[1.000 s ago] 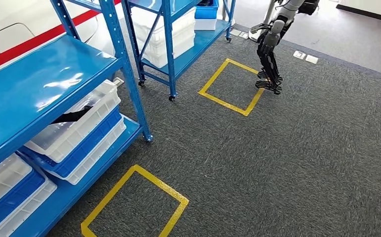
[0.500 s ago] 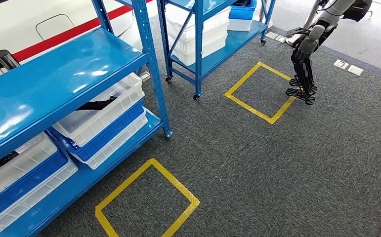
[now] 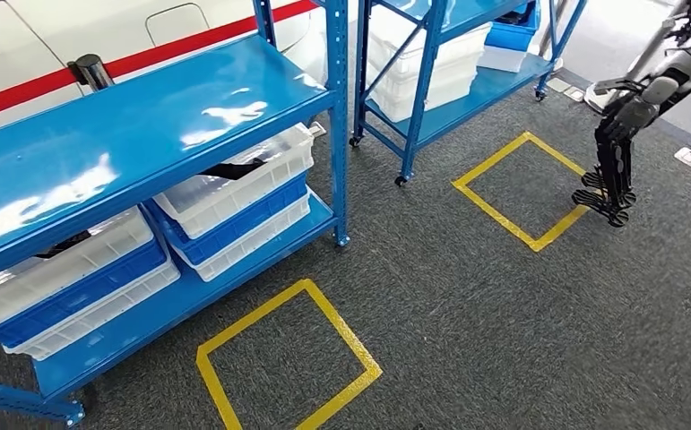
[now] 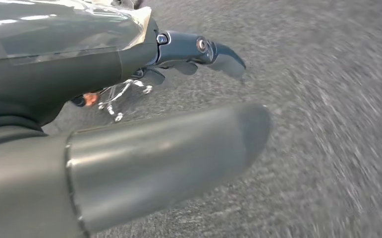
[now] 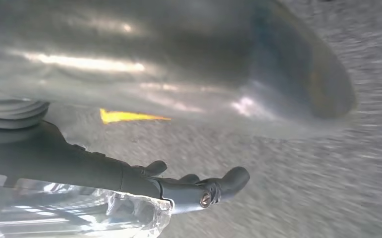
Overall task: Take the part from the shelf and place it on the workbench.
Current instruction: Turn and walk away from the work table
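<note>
Nearest in the head view, a yellow taped square (image 3: pixel 288 358) marks the grey carpet (image 3: pixel 503 313), presumably a standing spot in front of the blue shelf (image 3: pixel 144 116) on the left. Both arms hang at the robot's sides. In the left wrist view the left hand (image 4: pixel 144 124) hangs over blurred carpet with thumb and dark fingers stretched apart and nothing between them. The right hand (image 5: pixel 179 124) in its wrist view looks the same: fingers extended and spread, empty, a sliver of yellow tape behind it.

On the shelf's lower level, stacked white and blue bins (image 3: pixel 234 202) sit side by side, open-topped so their contents can be reached from the front. A dark part (image 3: pixel 234 169) lies in the top white bin on the right, and another dark piece (image 3: pixel 59 244) shows in the left-hand bin (image 3: pixel 64 278); which one the task means I cannot tell. The shelf top is bare and glossy.

Farther off, a second blue shelf (image 3: pixel 449 98) holds white crates, with a second yellow square (image 3: pixel 525 188) before it. At the far right another humanoid robot (image 3: pixel 628 134) stands on that square's edge. No workbench is visible, so I judge the pick is not yet begun.
</note>
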Tool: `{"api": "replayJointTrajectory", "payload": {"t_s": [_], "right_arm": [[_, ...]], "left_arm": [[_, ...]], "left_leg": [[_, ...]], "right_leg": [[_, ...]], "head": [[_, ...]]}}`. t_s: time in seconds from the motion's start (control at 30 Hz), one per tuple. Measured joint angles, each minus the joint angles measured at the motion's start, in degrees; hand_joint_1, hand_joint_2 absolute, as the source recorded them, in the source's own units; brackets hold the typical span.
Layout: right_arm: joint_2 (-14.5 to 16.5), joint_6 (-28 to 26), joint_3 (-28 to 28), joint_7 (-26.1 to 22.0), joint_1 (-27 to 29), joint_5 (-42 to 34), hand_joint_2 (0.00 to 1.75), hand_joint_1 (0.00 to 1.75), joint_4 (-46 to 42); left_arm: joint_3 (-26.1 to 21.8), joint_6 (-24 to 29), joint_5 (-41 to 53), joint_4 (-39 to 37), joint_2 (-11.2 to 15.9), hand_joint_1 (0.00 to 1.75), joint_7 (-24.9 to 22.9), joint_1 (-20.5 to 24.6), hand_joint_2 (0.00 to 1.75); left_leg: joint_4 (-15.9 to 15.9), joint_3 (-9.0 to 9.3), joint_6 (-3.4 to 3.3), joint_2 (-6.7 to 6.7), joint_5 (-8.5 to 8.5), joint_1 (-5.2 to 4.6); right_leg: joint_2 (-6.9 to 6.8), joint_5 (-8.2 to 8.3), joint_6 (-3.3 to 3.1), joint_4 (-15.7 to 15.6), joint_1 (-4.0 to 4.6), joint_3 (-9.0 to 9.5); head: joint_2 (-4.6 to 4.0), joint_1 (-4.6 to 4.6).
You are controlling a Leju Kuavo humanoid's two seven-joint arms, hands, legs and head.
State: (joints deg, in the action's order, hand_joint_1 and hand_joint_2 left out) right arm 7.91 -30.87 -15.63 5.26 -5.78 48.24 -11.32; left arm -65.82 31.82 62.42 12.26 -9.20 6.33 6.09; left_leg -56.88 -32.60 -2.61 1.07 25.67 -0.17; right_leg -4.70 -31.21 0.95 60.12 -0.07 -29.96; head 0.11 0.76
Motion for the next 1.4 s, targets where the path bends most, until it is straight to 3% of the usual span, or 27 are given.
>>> {"api": "replayJointTrajectory", "payload": {"t_s": [0.07,0.13,0.17,0.2,0.27,0.3,0.37,0.43,0.5,0.57,0.63,0.67,0.7,0.73,0.8,0.87,0.93,0.97,1.03,1.1,1.17,1.2,1.23,1.3,1.33,1.4], "right_arm": [[-0.1,0.3,0.0,-0.2,0.0,0.2,0.00,0.00,0.0],[-0.2,0.5,0.0,-0.2,0.1,0.3,0.00,0.00,0.0],[-0.3,0.5,0.0,-0.2,0.2,0.5,0.00,0.00,0.0],[-0.3,0.5,0.0,-0.3,0.2,0.6,0.00,0.00,0.0],[-0.4,0.6,0.0,-0.3,0.1,0.8,0.00,0.00,0.0],[-0.4,0.6,0.0,-0.3,0.0,0.9,0.00,0.00,0.0],[-0.3,0.8,0.0,-0.4,-0.2,1.1,0.00,0.00,0.0],[-0.2,0.9,0.0,-0.4,-0.5,1.4,0.00,0.00,0.0],[0.0,1.0,0.1,-0.4,-0.6,2.0,0.00,0.00,0.0],[0.0,1.1,0.1,-0.4,-0.8,2.3,0.00,0.00,0.0],[0.0,1.1,0.1,-0.4,-0.8,2.4,0.00,0.00,0.0],[0.0,1.1,0.1,-0.4,-0.8,2.4,0.00,0.00,0.0],[0.0,1.1,0.1,-0.4,-0.9,2.4,0.00,0.00,0.0],[0.0,1.1,0.1,-0.4,-1.0,2.4,0.00,0.00,0.0],[0.1,1.1,0.1,-0.4,-1.2,2.4,0.00,0.00,0.0],[0.2,1.1,0.1,-0.4,-1.5,2.6,0.00,0.00,0.0],[0.4,1.1,0.1,-0.4,-1.7,2.7,0.00,0.00,-0.1],[0.4,1.1,0.1,-0.4,-1.8,2.7,0.00,0.00,-0.1],[0.4,1.1,0.1,-0.4,-1.8,2.7,0.00,0.00,-0.2],[0.3,1.1,0.1,-0.4,-1.7,2.7,0.00,0.00,-0.2],[0.2,1.1,0.1,-0.4,-1.4,2.5,0.00,0.00,-0.2],[0.1,1.1,0.1,-0.4,-1.4,2.5,0.00,0.00,-0.2],[0.0,1.1,0.1,-0.5,-1.4,2.5,0.00,0.00,-0.2],[-0.1,1.1,0.1,-0.6,-1.5,2.6,0.00,0.00,-0.2],[-0.1,1.1,0.1,-0.7,-1.6,2.7,0.00,0.00,-0.2],[-0.2,0.9,0.1,-1.3,-1.9,2.5,0.00,0.00,-0.2]], "left_arm": [[0.0,0.0,-0.1,0.0,0.0,0.00,-0.1,0.2,0.00],[0.0,0.0,-0.1,0.0,-0.1,0.00,-0.1,0.2,0.00],[0.0,0.0,-0.2,0.0,-0.2,0.00,-0.2,0.2,0.00],[0.0,0.0,-0.2,0.0,-0.2,0.00,-0.2,0.1,0.00],[-0.1,0.0,-0.2,0.0,-0.3,0.00,-0.2,0.1,0.00],[-0.1,0.0,-0.2,0.0,-0.3,0.00,-0.2,0.1,0.00],[-0.2,0.0,-0.5,0.0,-0.2,0.00,-0.2,0.0,0.00],[-0.6,0.0,-1.2,0.0,-0.1,0.00,-0.1,-0.1,0.00],[-1.2,0.0,-2.3,0.0,-0.1,0.00,0.4,-0.2,0.00],[-1.8,0.0,-3.4,0.0,-0.1,0.00,0.9,0.1,0.00],[-2.4,-0.1,-4.0,0.0,-0.1,0.00,1.2,0.2,0.00],[-2.6,-0.1,-4.1,0.0,-0.1,0.00,1.2,0.1,0.00],[-2.7,-0.1,-4.2,0.0,-0.1,0.00,1.3,0.0,0.00],[-2.8,-0.1,-4.3,0.0,-0.1,0.00,1.3,0.0,0.00],[-3.1,-0.1,-4.3,0.0,0.1,0.00,1.3,0.1,0.00],[-3.3,-0.1,-4.3,0.0,0.1,0.00,1.4,0.4,0.00],[-3.5,-0.1,-4.3,0.0,0.1,0.00,1.4,0.5,0.00],[-3.6,-0.1,-4.3,0.0,0.1,0.00,1.4,0.5,0.00],[-3.8,-0.1,-4.3,0.0,0.0,0.00,1.4,0.5,0.00],[-3.9,-0.1,-4.3,0.0,-0.1,0.00,1.4,0.7,0.00],[-3.9,-0.1,-4.3,0.0,-0.2,0.00,1.4,0.7,0.00],[-3.9,-0.1,-4.4,0.0,-0.2,0.00,1.5,0.6,0.00],[-4.0,-0.2,-4.4,0.0,-0.3,0.00,1.5,0.5,0.00],[-4.0,-0.3,-4.6,0.0,-0.3,0.00,1.8,0.5,0.00],[-4.1,-0.4,-4.8,0.0,-0.2,0.00,1.9,0.5,0.00],[-4.2,-0.6,-5.2,0.0,-0.2,0.00,2.2,0.5,0.00]], "left_leg": [[0.5,0.11,-0.27,-1.37,-0.39,0.28],[0.4,-0.03,-0.28,-2.98,-0.49,0.33],[0.4,-0.03,-0.22,-3.82,-0.51,0.37],[0.3,-0.01,-0.11,-4.61,-0.52,0.46],[-0.2,-0.08,0.42,-6.23,-0.39,0.70],[-0.5,-0.21,0.81,-6.90,-0.23,0.70],[-0.9,-0.59,1.47,-7.86,-0.07,0.60],[-1.0,-0.91,1.86,-8.41,-0.16,0.75],[-2.8,-1.82,2.24,-6.33,1.00,0.79],[-9.0,-4.86,2.59,-2.89,4.53,0.71],[-16.4,-8.60,2.74,-1.56,7.59,0.77],[-17.9,-9.40,2.64,-1.37,7.69,0.75],[-17.0,-8.90,2.38,-1.20,6.62,0.70],[-13.9,-7.24,1.92,-0.71,4.81,0.55],[-5.9,-2.82,0.56,2.36,1.75,-0.19],[-2.1,-0.91,-0.27,4.45,1.07,-0.96],[-1.5,-0.93,-0.43,3.24,0.97,-1.18],[-1.0,-0.62,-0.49,2.46,0.64,-1.00],[0.2,0.05,-0.80,0.81,-0.22,-0.40],[0.6,0.10,-0.97,-1.05,-0.65,-0.03],[0.5,0.01,-0.88,-3.12,-0.70,0.04],[0.5,0.05,-0.80,-4.08,-0.71,0.10],[0.4,0.12,-0.66,-5.00,-0.69,0.19],[0.0,0.10,-0.12,-6.62,-0.50,0.25],[-0.2,-0.02,0.23,-7.28,-0.35,0.21],[-0.5,-0.32,0.90,-8.09,-0.16,0.10]], "right_leg": [[3.26,-3.09,-0.28,6.8,-0.25,-3.25],[4.19,-5.20,-0.17,13.2,-0.49,-6.54],[4.32,-4.96,0.27,13.7,-0.62,-6.99],[4.48,-3.78,0.90,12.0,-0.78,-6.36],[6.00,-0.13,2.22,4.0,-1.29,-2.91],[6.85,1.23,2.35,0.7,-1.44,-1.52],[7.66,2.17,1.65,-1.8,-1.36,-0.33],[6.68,2.46,0.69,-1.9,-1.31,-0.09],[5.56,2.63,-0.02,-2.0,-1.36,-0.08],[4.20,2.56,-0.57,-2.0,-1.15,-0.14],[2.51,2.41,-0.89,-2.0,-0.78,-0.23],[1.69,2.33,-0.99,-2.0,-0.61,-0.23],[0.90,2.24,-1.07,-2.0,-0.44,-0.16],[0.17,2.15,-1.16,-2.0,-0.26,-0.03],[-1.14,1.90,-1.25,-2.0,0.16,0.28],[-2.31,1.65,-1.02,-2.0,0.36,0.46],[-3.67,1.47,-0.56,-2.3,0.48,0.84],[-3.41,1.25,-0.32,-2.1,0.48,0.96],[-0.11,-0.43,-0.20,0.9,0.47,-0.12],[3.66,-3.58,-0.40,8.4,0.14,-3.76],[4.45,-5.13,0.03,13.9,-0.08,-6.80],[4.52,-4.43,0.59,13.5,-0.20,-6.91],[4.72,-2.84,1.30,10.8,-0.38,-5.97],[6.55,1.05,2.49,2.5,-0.96,-2.66],[7.33,2.32,2.49,-0.5,-1.16,-1.52],[7.82,3.00,1.56,-2.4,-1.11,-0.88]], "head": [[0.00,0.12],[0.00,0.15],[0.00,0.14],[0.00,0.13],[0.00,0.15],[0.00,0.19],[0.00,0.22],[0.00,0.21],[0.00,0.09],[0.00,-0.10],[0.00,-0.16],[0.00,-0.16],[0.00,-0.17],[0.00,-0.16],[0.00,-0.12],[0.00,-0.08],[0.00,-0.11],[0.00,-0.09],[0.00,-0.06],[0.00,0.01],[0.00,0.07],[0.00,0.07],[0.00,0.06],[0.00,0.10],[0.00,0.14],[0.00,0.15]]}}
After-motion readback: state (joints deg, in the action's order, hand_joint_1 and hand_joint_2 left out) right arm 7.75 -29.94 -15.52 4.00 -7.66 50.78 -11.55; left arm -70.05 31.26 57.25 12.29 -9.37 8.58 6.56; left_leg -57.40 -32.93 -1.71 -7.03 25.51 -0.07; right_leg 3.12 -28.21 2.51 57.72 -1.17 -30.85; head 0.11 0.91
